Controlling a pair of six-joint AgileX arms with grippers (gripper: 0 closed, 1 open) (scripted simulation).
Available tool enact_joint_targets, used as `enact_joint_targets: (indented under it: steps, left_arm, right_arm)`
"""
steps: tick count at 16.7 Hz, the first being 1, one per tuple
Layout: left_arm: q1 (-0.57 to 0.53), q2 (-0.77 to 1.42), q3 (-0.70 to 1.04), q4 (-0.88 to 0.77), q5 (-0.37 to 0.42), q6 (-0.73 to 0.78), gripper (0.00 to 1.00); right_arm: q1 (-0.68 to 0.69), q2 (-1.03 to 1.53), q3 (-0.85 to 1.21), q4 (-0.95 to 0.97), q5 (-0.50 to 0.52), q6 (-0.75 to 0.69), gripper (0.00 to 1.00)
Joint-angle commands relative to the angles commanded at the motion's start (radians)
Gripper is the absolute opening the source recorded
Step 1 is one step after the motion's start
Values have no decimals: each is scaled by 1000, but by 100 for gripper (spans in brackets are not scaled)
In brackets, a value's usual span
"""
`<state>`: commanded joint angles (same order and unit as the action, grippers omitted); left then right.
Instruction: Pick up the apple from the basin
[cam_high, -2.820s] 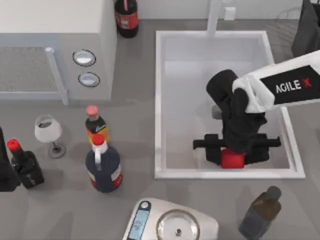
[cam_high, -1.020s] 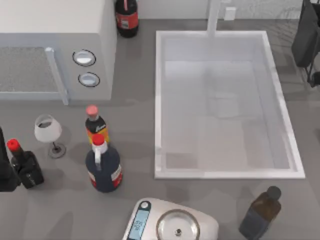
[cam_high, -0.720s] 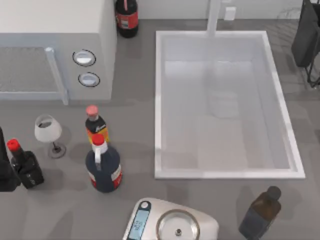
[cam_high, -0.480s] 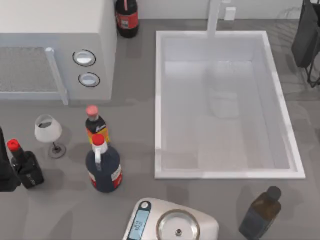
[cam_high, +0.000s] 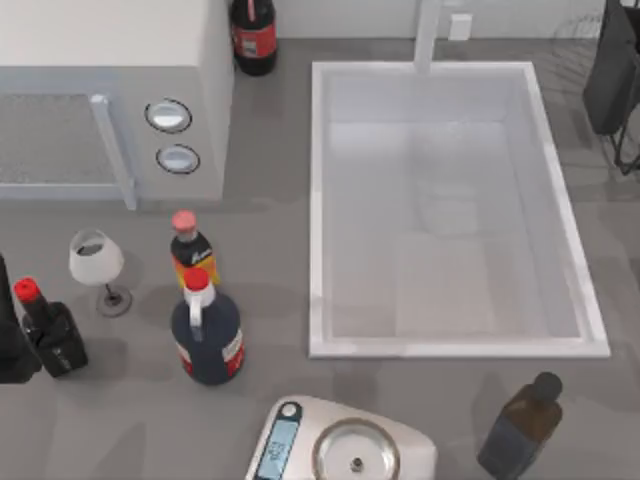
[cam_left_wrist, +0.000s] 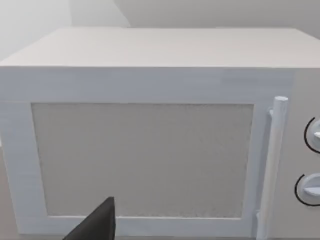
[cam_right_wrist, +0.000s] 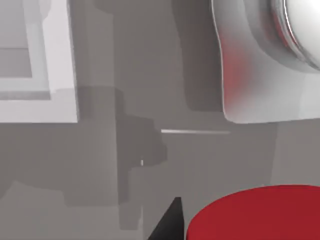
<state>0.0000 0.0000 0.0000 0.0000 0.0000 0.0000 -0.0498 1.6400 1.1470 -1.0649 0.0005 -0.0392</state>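
Bright-red rounded apple (cam_right_wrist: 252, 212) sits right at the right gripper's black fingertip, hanging above the grey counter (cam_right_wrist: 200, 160) off the white rectangular basin's (cam_high: 460, 348) corner. You can't tell the jaw state. Judged light, stiff, smooth: grip across its widest sides. Left arm (cam_high: 12, 345) parked at the counter's left edge.

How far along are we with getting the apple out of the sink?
Done: the sink holds no apple. In hand: the apple sits in the right gripper, above the counter near the scale. Left: nothing obvious. Left arm parked at the table's left.
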Motion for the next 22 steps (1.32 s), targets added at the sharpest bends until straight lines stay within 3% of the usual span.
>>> enact_joint_targets:
  steps: [4,9,22]
  left_arm:
    - [0,0,0,0,0,0,100]
    - [0,0,0,0,0,0,100]
    - [0,0,0,0,0,0,100]
  right_arm:
    - [0,30,-126,145,0,1,0]
    - [0,33,-137,156,0,1,0]
    - [0,33,-137,156,0,1,98]
